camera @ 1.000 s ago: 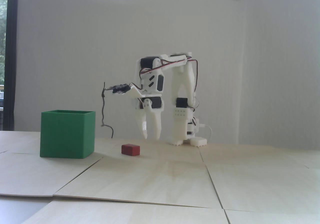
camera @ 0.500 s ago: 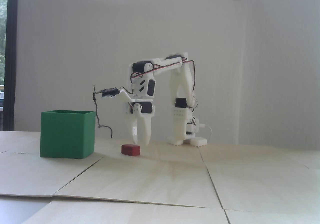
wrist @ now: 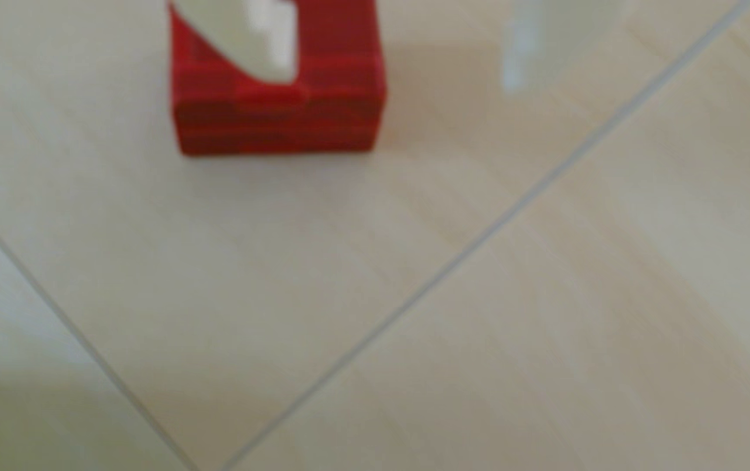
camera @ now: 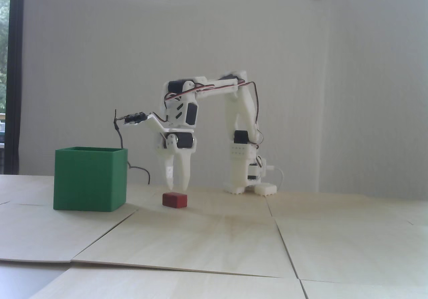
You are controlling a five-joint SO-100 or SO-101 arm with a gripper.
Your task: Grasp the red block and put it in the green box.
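Note:
The red block (camera: 174, 200) lies on the pale wooden table, a short way right of the green box (camera: 90, 182), which stands open-topped. My gripper (camera: 177, 188) points straight down just above the block, open, with nothing held. In the wrist view the red block (wrist: 273, 113) sits at the top left. One white finger (wrist: 264, 45) hangs over its top face, and the other finger (wrist: 516, 59) is a blur over bare table to the block's right. The gripper (wrist: 398, 77) is thus offset to the right of the block in that view.
The white arm base (camera: 247, 178) stands behind and to the right of the block. A black cable (camera: 135, 168) hangs from the wrist camera down behind the box's right corner. Seams (camera: 281, 238) run between the table's wooden panels. A dark window frame (camera: 15, 78) is at far left.
The arm has reached out to the left, carrying the gripper from right of the block to just above it. The jaws have drawn a little closer. Block and box have not moved.

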